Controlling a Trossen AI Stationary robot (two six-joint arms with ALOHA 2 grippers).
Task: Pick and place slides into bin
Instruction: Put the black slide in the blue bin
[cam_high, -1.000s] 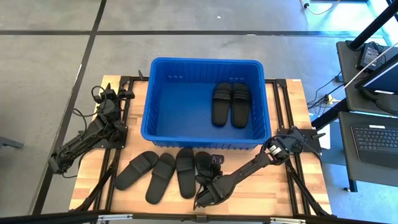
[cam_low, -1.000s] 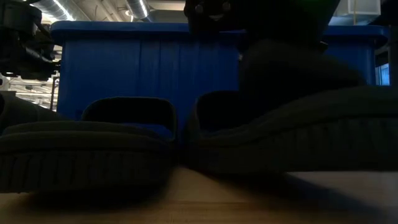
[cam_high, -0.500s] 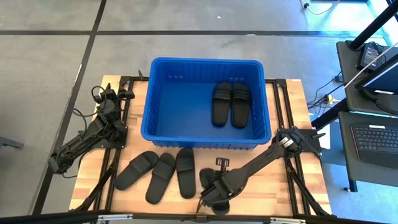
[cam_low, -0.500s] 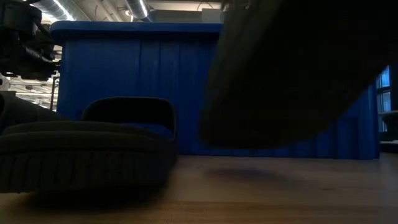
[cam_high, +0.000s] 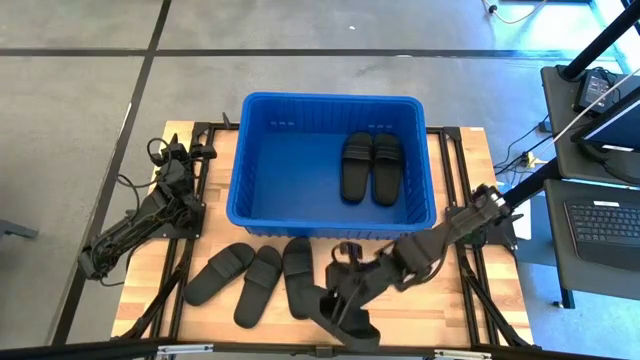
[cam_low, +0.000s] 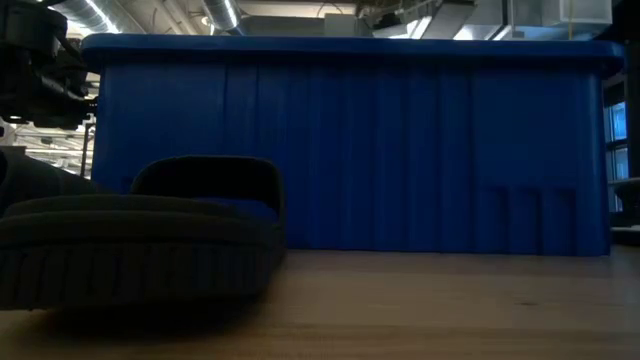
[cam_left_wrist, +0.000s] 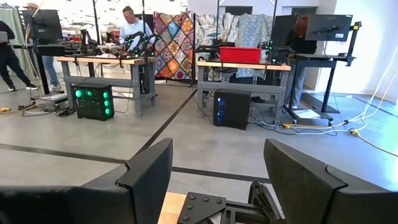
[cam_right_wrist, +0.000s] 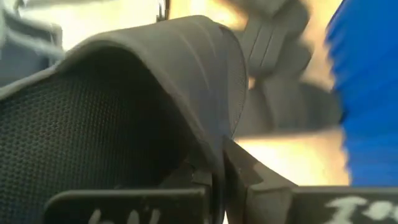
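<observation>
Two black slides (cam_high: 372, 168) lie side by side on the floor of the blue bin (cam_high: 260, 150), at its right. Three more slides (cam_high: 260, 283) lie soles down on the table in front of the bin; one fills the left of the low view (cam_low: 140, 245). My right gripper (cam_high: 347, 280) is shut on a sixth slide (cam_high: 343, 318), held above the table's near edge, right of those three. My left gripper (cam_left_wrist: 217, 155) is open and empty at the table's far left (cam_high: 172, 150). My right gripper pinches the slide's wide strap at its edge (cam_right_wrist: 214, 146) between its two fingers, one on the meshed inner side, one on the ribbed outer side. The fingers point down toward the table's near left. The slide hangs tilted below them, clear of the table.
The bin's near wall (cam_low: 400, 150) stands across the table behind the slides. Bare wood (cam_high: 440, 300) lies to the right of the held slide. A desk with a keyboard (cam_high: 600, 220) stands beyond the table's right edge. People stand far off in the room (cam_left_wrist: 134, 25).
My right gripper has risen from the row of slides with the rightmost one, which has lifted clear of the table, tipped, and swung toward the near edge. In the low view it has risen out of sight. The other three slides have stayed put.
</observation>
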